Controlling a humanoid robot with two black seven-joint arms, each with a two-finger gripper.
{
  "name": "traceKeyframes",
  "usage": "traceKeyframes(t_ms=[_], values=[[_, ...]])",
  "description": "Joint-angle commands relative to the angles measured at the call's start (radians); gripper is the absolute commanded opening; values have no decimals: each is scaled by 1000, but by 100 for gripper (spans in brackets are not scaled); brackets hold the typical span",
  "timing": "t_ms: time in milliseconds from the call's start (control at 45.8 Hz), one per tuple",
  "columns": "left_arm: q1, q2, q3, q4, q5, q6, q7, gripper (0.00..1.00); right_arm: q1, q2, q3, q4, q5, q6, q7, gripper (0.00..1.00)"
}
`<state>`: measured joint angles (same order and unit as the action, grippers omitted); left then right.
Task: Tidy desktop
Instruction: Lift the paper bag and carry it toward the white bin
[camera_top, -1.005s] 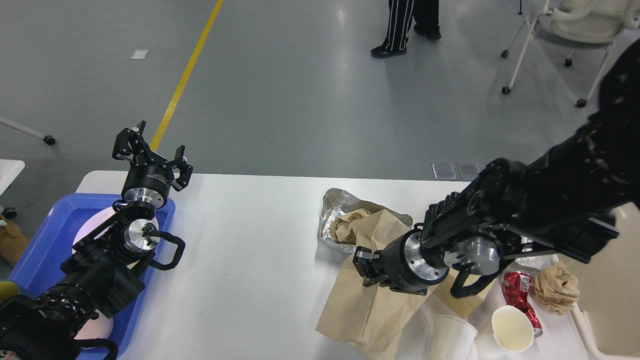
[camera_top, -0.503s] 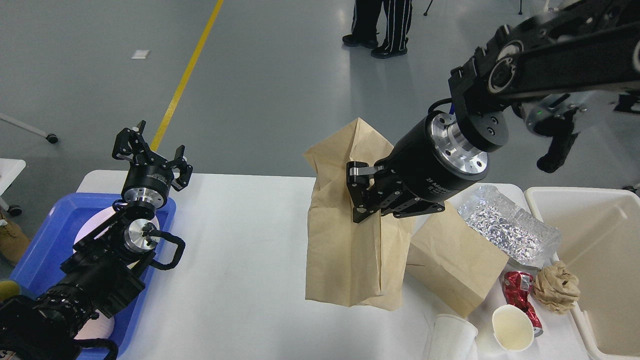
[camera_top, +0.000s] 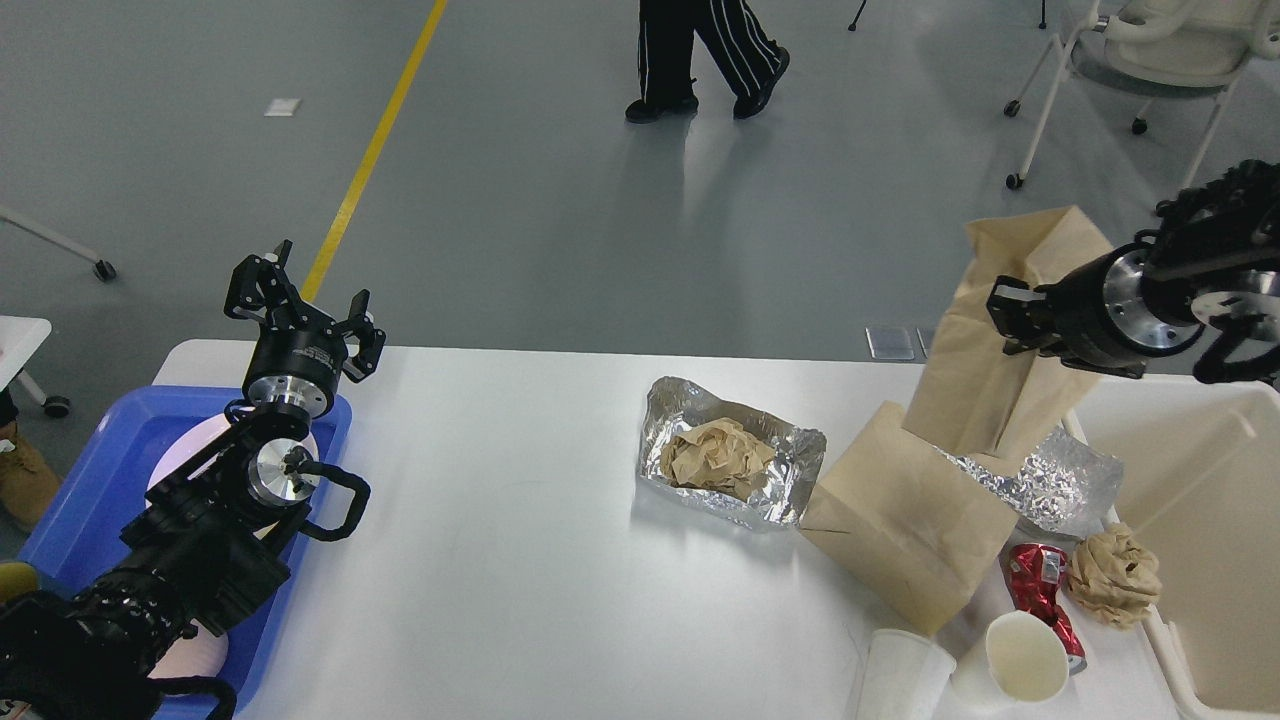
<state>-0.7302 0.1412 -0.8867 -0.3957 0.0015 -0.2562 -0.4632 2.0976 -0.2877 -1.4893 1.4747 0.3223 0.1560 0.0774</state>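
Note:
The white desktop (camera_top: 500, 560) spans the view. My right gripper (camera_top: 1002, 316) is shut on a brown paper bag (camera_top: 985, 370) and holds it in the air near the desktop's far right edge, beside the off-white bin (camera_top: 1190, 480). A foil tray (camera_top: 790, 470) with crumpled brown paper (camera_top: 720, 457) in it lies mid-desk. A second paper bag (camera_top: 905, 530) lies flat to its right, with a crumpled foil piece (camera_top: 1050, 485) behind it. My left gripper (camera_top: 300, 300) is open over the far end of the blue tray (camera_top: 90, 480), holding nothing.
A crushed red can (camera_top: 1040, 590), a brown paper ball (camera_top: 1113, 575) and two white paper cups (camera_top: 1020, 655) (camera_top: 900, 675) sit at the front right. White plates (camera_top: 200, 445) lie in the blue tray. A person walks on the floor beyond; a wheeled chair stands far right.
My right gripper has lifted the paper bag off the foil tray and carried it up and right to beside the bin. The foil tray's crumpled paper now shows. The left arm has not moved.

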Motion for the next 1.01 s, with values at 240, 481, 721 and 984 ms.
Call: traceKeyframes(t_ms=[240,481,721,984], values=[[0,0,0,0,0,0,0,97,-511,-194,-20,-522,17,-91,-7,0],[0,0,0,0,0,0,0,97,-974,-186,-8,-885,61,-349,-14,0],[0,0,0,0,0,0,0,97,-1332,-153,148,-1304,159,-323,-16,0],[0,0,0,0,0,0,0,97,-1370,-120,204,-1331,138,-320,-19,100]])
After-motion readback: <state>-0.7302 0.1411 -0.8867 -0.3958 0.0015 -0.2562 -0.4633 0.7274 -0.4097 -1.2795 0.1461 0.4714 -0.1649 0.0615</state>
